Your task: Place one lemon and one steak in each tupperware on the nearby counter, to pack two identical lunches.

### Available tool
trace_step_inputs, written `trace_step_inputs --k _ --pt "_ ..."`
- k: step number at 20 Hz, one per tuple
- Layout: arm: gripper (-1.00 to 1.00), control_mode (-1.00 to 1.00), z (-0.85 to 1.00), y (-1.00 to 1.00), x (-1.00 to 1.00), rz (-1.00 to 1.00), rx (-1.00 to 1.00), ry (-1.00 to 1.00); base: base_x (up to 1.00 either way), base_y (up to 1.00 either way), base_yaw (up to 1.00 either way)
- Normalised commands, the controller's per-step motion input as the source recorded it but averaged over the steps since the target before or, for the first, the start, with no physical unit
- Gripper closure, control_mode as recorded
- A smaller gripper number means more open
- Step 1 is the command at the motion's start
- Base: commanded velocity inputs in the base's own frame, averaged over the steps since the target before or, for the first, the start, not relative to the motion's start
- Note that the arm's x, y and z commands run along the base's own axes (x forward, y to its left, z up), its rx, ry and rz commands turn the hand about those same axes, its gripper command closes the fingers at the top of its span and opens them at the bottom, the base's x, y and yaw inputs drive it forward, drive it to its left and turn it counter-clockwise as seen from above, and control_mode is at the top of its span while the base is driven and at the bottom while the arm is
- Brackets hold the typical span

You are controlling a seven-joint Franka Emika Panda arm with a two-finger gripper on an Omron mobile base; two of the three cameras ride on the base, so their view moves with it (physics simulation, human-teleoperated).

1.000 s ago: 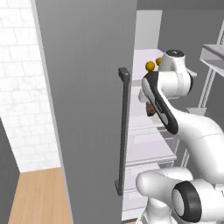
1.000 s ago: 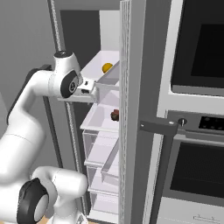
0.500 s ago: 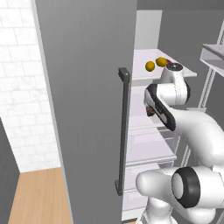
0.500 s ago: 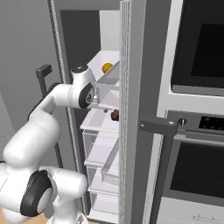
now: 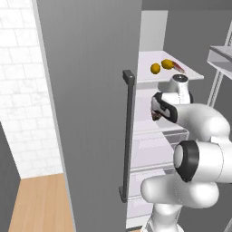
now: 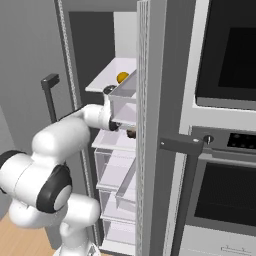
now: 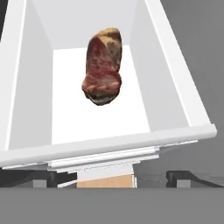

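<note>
White fridge bin (image 7: 26,87), steak (image 7: 103,65) lengthwise toward its back; hand (image 7: 107,177) spread.

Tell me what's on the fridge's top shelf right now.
Two lemons sit on the top shelf, with a reddish steak beside the farther lemon. The open door hides the shelf's left end, so anything there can't be seen.

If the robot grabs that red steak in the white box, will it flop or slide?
The steak looks like a thick, lumpy slab, so it would probably sag only slightly. Its glossy raw surface might be slippery. It lies flat in the white bin, so it shouldn't roll.
</note>
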Motion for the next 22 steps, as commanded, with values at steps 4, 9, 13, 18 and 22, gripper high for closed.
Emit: trace_step_inputs --k 4,9,13,18,22 --pt "-1.00 -1.00 -0.12 -0.31 0.17 0.02 0.11 -0.02 0.00 0.00 0.00" --pt "-1.00 -1.00 -0.09 0.00 0.15 0.00 0.02 0.00 0.00 0.00 0.00" --pt "-1.00 -1.00 -0.17 0.07 0.26 0.00 0.00 -0.01 0.00 0.00 0.00" --pt "-1.00 -1.00 -0.28 0.03 0.37 0.00 0.00 0.00 0.00 0.00 0.00" --pt "-1.00 -1.00 -0.20 0.00 0.46 0.00 0.00 0.00 0.00 0.00 0.00"
